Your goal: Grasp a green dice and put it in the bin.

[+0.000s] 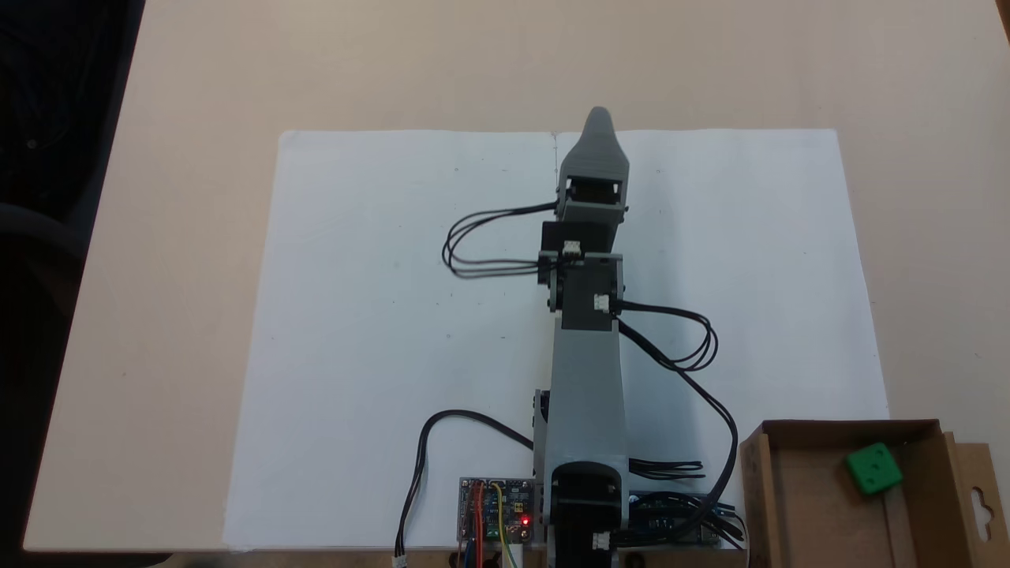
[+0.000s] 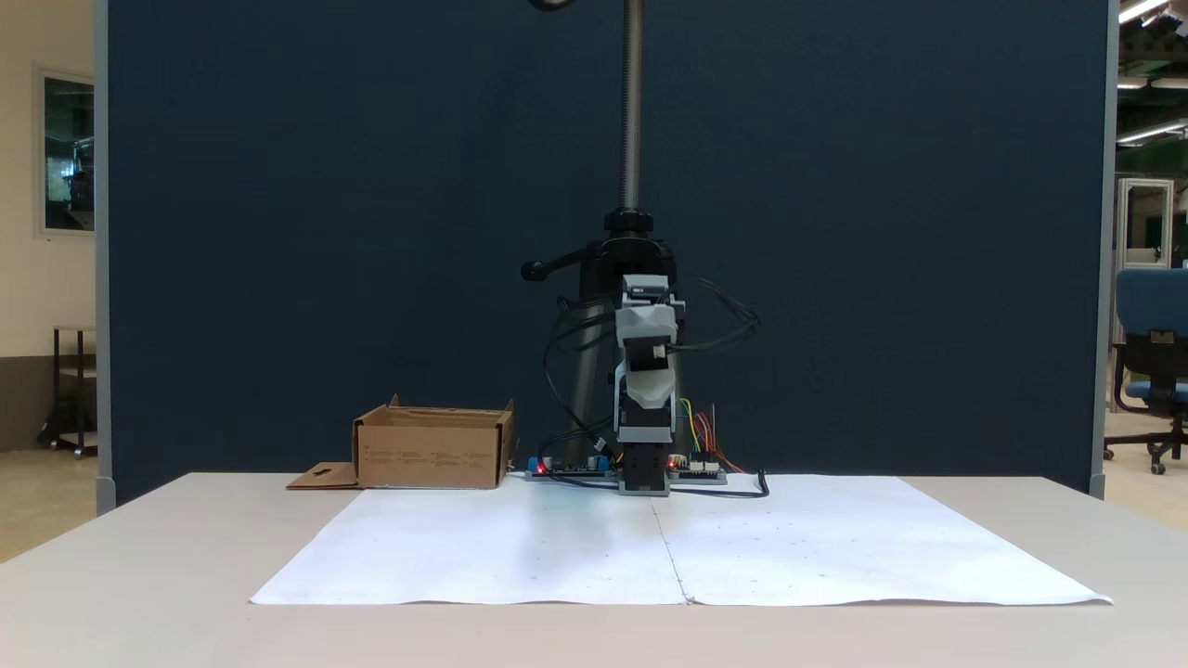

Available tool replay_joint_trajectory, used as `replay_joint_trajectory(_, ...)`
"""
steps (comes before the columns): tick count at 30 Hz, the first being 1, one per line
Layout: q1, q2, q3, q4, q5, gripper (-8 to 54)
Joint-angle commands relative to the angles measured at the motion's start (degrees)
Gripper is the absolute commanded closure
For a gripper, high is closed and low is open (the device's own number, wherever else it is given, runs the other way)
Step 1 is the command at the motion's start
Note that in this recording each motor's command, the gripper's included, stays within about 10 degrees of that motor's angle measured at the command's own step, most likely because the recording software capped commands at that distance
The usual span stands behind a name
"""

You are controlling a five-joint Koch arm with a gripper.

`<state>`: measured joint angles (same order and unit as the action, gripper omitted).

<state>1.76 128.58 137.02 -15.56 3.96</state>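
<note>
One green dice (image 1: 873, 468) in frame — it lies inside the bin (image 1: 805, 505), toward the far right corner in the fixed view from above, apparently resting on the cardboard floor close to the right wall. Bin sits at the lower right of that view, beside the arm's base; in the fixed view from the front the bin (image 2: 432, 452) stands left of the base, flap flat on the table (image 2: 139, 557), and the walls hide the contents.

Gripper (image 1: 599, 118) reaches out over the white paper (image 1: 379, 331), well apart from the bin. From above only one tapered tip shows, the jaws stacked one behind the other — but the claw is partly open. Nothing green at the tip.

Judgement: task looks complete, dice delivered.

Risks from here:
- Loose cable loops (image 1: 694, 347) hang to the right of the arm, near the bin's corner. A swing toward that side could catch the wall and drag or tip the light box.
- Low walls — a knock could bounce the dice out.
- Exposed controller board (image 1: 495, 509) at the base sits just beside the cabling; a snagged wire could pull a connector.
</note>
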Motion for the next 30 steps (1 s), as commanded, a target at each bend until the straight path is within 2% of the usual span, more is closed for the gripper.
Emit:
replay_joint_trajectory(1,0.09,4.57,2.11,-9.56,-4.83,1.9)
replay_joint_trajectory(6,-0.09,5.89,11.95,-18.0,-9.32,3.4)
replay_joint_trajectory(24,-0.53,6.94,39.9,-50.69,-9.58,3.3)
replay_joint_trajectory(30,-0.35,7.21,42.45,-58.6,-9.58,2.6)
